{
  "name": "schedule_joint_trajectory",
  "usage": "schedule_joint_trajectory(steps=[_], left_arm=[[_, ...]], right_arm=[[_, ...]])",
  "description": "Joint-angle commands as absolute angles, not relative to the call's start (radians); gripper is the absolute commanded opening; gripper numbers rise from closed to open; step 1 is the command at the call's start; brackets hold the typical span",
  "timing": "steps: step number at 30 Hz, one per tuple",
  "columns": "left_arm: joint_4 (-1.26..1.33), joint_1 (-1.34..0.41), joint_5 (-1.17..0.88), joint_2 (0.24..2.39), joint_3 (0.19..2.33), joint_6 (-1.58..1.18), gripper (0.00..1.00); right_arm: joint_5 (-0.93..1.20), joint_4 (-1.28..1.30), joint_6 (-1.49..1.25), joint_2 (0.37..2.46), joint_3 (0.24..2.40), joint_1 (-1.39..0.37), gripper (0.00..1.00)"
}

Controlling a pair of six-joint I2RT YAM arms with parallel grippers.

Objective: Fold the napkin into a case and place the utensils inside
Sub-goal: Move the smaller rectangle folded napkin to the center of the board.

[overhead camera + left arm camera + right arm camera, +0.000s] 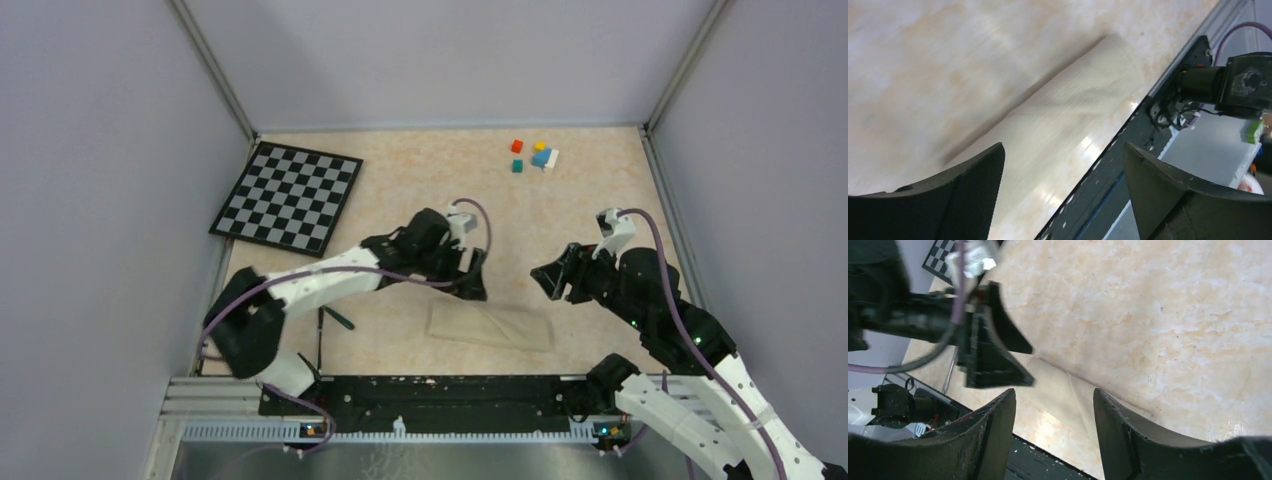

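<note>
So the folded napkin [490,327] lies at the bench's [420,170] near edge; left gripper [475,288] and right gripper [545,283] hover by it, both spread, empty. I'd send left for the utensils [338,320], pinching mid-handle.

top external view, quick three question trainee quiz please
1. True or false: the pale beige folded cloth strip lies on the black-and-white checkerboard.
2. Where are the small coloured cubes? A) far side of the table B) on the cloth C) in a gripper
3. Fill in: the left gripper and the right gripper both stand ____.
Key: 1 false, the strip lies on bare table near the arm bases, apart from the board; 2 A; 3 open, holding nothing.
</note>
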State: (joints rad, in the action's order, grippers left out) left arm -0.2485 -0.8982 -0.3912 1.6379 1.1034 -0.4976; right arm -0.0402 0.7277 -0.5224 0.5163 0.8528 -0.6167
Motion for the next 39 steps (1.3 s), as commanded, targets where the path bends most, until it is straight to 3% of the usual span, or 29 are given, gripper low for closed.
schedule_joint_trajectory(steps=[1,6,10,14,19,21,26,39], left_arm=[[-0.360,-0.796,-0.312,1.352,0.837,-0.563,0.90],[-0.227,-0.727,-0.319,1.108,0.565,-0.753,0.88],[-0.105,-0.726,-0.277,1.079,0.491,-0.857,0.87],[-0.041,-0.723,-0.218,1.163,0.480,-0.879,0.83],[0.051,-0.731,-0.302,1.295,0.495,-0.890,0.69],[0.095,-0.759,-0.324,1.336,0.498,-0.895,0.59],[0.146,-0.871,-0.292,1.435,0.558,-0.938,0.47],[0.292,-1.067,-0.303,1.863,0.927,-1.030,0.40]], right_arm=[[-0.030,0.713,-0.508,0.507,0.895,-0.608,0.58],[-0.004,0.679,-0.526,0.505,0.888,-0.609,0.58],[0.028,0.663,-0.532,0.508,0.891,-0.608,0.58],[0.045,0.658,-0.539,0.508,0.888,-0.608,0.58],[0.048,0.658,-0.539,0.502,0.885,-0.609,0.58],[0.050,0.650,-0.540,0.500,0.881,-0.609,0.58],[0.054,0.632,-0.536,0.502,0.876,-0.609,0.58],[0.037,0.657,-0.519,0.487,0.887,-0.609,0.58]])
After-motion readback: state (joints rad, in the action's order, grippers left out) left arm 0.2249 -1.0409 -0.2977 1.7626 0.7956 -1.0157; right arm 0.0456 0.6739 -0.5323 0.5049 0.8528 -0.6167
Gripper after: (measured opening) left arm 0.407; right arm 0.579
